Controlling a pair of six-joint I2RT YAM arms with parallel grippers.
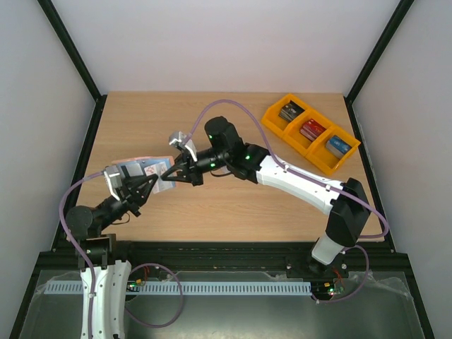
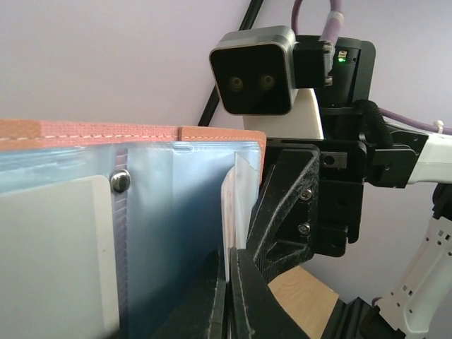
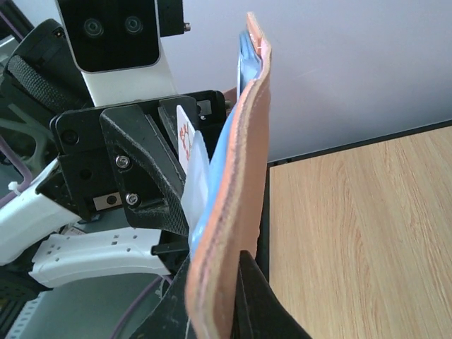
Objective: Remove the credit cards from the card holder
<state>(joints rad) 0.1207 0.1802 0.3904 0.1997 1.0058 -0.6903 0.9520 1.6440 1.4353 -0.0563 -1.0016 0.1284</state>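
While tabletop (image 1: 233,205) carries orange bins (image 1: 271,117) at far right, both arms meet over its left half. Card holder (image 1: 145,168) held off tabletop between them, opened out, light blue pockets facing left arm. Right pincer (image 3: 220,311) clamped on holder's pinkish-tan edge. Left pincer (image 2: 227,282) pinched tight on credit card (image 3: 185,134) with red marks, its end showing beyond pocket. Second card (image 2: 49,261) in other pocket, behind blue film.

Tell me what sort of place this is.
Likely a robot test cell in a lab: black metal frame posts, plain white walls, light wooden tabletop with an orange plastic parts bin.
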